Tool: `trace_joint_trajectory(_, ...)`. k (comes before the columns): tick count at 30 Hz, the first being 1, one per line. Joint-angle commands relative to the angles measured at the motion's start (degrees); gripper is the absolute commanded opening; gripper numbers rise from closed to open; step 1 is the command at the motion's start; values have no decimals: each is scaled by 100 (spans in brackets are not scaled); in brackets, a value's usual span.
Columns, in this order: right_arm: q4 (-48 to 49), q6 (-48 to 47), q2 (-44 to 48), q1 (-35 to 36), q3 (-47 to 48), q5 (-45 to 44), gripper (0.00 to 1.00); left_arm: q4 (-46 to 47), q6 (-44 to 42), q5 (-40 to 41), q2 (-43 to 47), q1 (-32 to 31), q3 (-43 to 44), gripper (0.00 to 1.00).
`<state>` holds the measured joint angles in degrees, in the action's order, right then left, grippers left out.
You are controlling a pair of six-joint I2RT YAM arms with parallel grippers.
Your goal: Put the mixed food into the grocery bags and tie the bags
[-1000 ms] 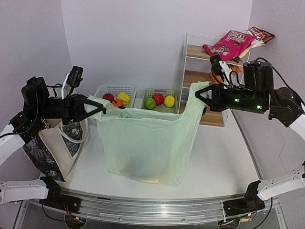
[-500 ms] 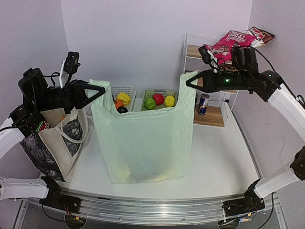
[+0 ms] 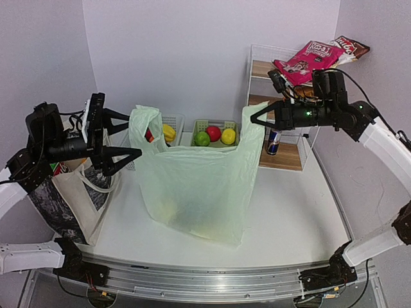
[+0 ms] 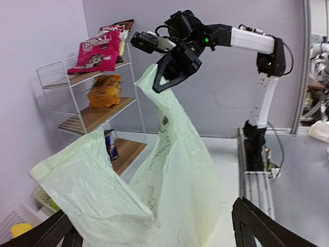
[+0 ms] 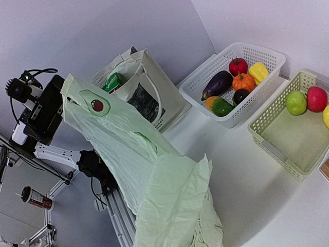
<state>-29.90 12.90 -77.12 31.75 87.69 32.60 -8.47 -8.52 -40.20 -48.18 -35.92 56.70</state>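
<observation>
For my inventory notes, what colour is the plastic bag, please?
The plastic bag is pale green, avocado-printed; right wrist view shows it best.

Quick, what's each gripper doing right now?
Left gripper: open, holding nothing.
Right gripper: closed on a handle of the pale-green plastic bag.

Pale-green plastic bag (image 3: 199, 186), avocado print, stood open mid-table (image 3: 302, 212); right handle raised high, left handle loose, upright. Beige canvas tote (image 3: 77, 192) upright at left edge, green packet (image 5: 112, 82) inside. Drink can (image 3: 274, 140) on lower rack (image 3: 252, 77) shelf, pink snack packet (image 3: 307, 58) on top.
</observation>
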Motion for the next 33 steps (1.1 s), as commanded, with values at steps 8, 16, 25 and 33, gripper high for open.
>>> trace_joint_trajectory(8, 204, 220, -343, -384, 633, 1204, 0, -2158, -3346, 1179, 60, 60, 646, 99)
trace_joint_trajectory(16, 213, 296, -391, -388, 537, 1469, 0, -2042, -2863, -1623, -975, 964, 717, 100)
trace_joint_trajectory(25, 204, 169, -278, -386, 456, 1668, 0, -979, -2615, -2680, -1813, 964, 649, 100)
trace_joint_trajectory(33, 204, 109, -246, -384, 453, 1718, 0, -643, -2460, -2744, -2365, 956, 844, 100)
